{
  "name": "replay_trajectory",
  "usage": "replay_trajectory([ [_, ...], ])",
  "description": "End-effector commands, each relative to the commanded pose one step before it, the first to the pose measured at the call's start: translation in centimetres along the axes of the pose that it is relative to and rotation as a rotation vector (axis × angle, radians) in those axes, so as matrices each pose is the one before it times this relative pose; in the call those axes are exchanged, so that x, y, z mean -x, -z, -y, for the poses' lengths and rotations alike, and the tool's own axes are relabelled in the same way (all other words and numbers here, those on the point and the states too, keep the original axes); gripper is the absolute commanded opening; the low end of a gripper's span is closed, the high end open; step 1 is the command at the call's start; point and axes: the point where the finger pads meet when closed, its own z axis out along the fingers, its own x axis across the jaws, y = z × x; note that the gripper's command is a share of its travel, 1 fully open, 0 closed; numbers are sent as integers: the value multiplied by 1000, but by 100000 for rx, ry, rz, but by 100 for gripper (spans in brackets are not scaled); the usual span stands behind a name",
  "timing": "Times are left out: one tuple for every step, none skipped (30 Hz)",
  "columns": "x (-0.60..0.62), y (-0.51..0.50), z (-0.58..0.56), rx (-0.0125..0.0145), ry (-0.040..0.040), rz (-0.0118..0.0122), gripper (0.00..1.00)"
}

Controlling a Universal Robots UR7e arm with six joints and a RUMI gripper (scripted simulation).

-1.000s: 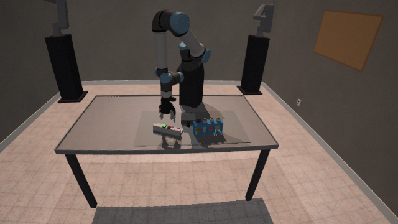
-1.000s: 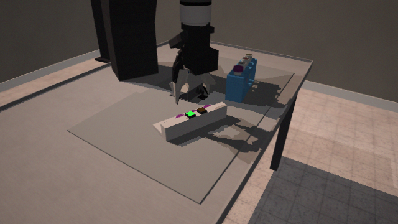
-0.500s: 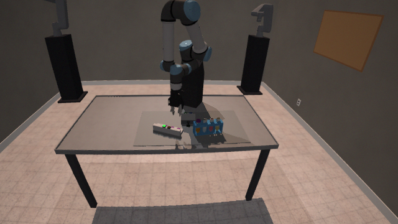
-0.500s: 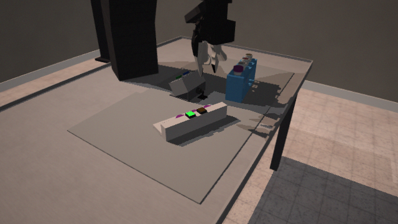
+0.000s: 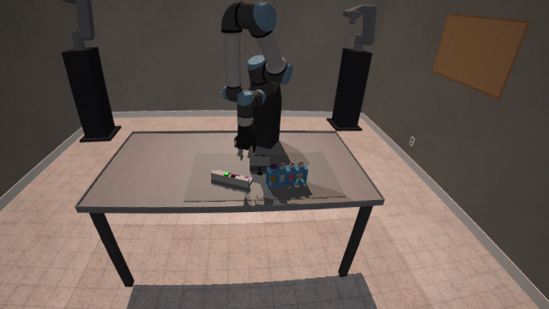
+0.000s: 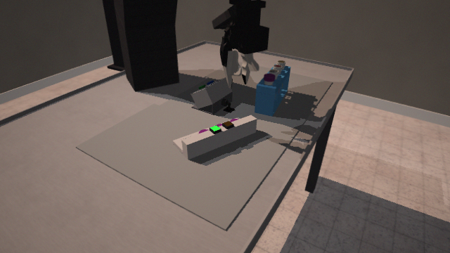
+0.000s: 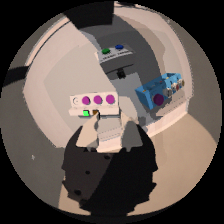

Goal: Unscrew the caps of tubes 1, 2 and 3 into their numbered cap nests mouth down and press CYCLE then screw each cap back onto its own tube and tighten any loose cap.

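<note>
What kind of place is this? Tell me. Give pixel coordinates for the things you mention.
Probably a laboratory or robot test room: a blue rack of capped and open tubes [image 5: 286,181] [image 6: 264,100] [image 7: 145,98], a white cap tray with a lit green lamp [image 5: 232,180] [image 6: 221,142] [image 7: 76,113], and a robot arm [image 5: 232,60] mounted beside the table.

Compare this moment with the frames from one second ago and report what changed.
The gripper has moved from beside the cap tray toward the blue tube rack, and sits higher. No pickup or release shows. Tray, rack and the lit green lamp look unchanged.
</note>
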Motion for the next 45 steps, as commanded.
replay_trajectory([
  [-8, -1172, -105, 264, 10, 43, 29],
  [0, -501, 0, 0, 0, 0, 29],
  [17, -500, -11, 0, 0, 0, 29],
  [17, -500, -10, 0, 0, 0, 29],
  [16, -500, -9, 0, 0, 0, 29],
  [16, -500, -8, 0, 0, 0, 29],
  [15, -500, -7, 0, 0, 0, 29],
  [13, -500, -7, 0, 0, 0, 29],
  [12, -500, -7, 0, 0, 0, 29],
  [11, -500, -7, 0, 0, 0, 29],
  [9, -500, -6, 0, 0, 0, 29],
  [8, -500, -6, 0, 0, 0, 29],
  [7, -500, -6, 0, 0, 0, 29],
  [6, -500, -5, 0, 0, 0, 29],
  [5, -500, -5, 0, 0, 0, 29],
  [4, -500, -4, 0, 0, 0, 29],
  [0, 0, 0, 0, 0, 0, 29],
  [0, 0, 0, 0, 0, 0, 29],
  [2, -500, -5, 0, 0, 0, 29],
  [2, -500, -4, 0, 0, 0, 29],
  [2, -500, -2, 0, 0, 0, 29],
  [0, -450, 0, 0, 0, 0, 29],
  [0, 0, -1, 0, 0, 0, 29],
  [0, 0, 0, 0, 0, 0, 29],
  [0, 0, 0, 0, 0, 0, 29],
  [0, 0, 0, 0, 0, 0, 29],
  [0, 0, 0, 0, 0, 0, 29],
  [1, 7, -1, -2, 0, -1, 29],
  [0, -2, 0, 1, 0, 0, 29],
  [0, -2, 0, 0, 0, 0, 29],
  [0, -1, 0, 0, 0, 0, 29],
  [1, -49, 6, 0, 0, 0, 29],
  [1, -49, 7, -1, 0, 0, 29],
  [0, 0, 0, 0, 0, 0, 29],
  [0, 0, 0, 0, 0, 0, 29],
  [1, -51, 7, 0, 0, 0, 29],
  [1, -49, 6, 0, 0, 0, 29],
  [1, -49, 6, 0, 0, 0, 29],
  [1, -49, 6, 0, 0, 0, 29],
  [1, -50, 6, 0, 0, 0, 29],
  [1, -50, 5, 0, 0, 0, 29],
  [1, -50, 5, 0, 0, 0, 29],
  [1, -50, 4, 0, 0, 0, 29],
  [1, -50, 4, 0, 0, 0, 29],
  [1, -50, 3, 0, 0, 0, 29],
])
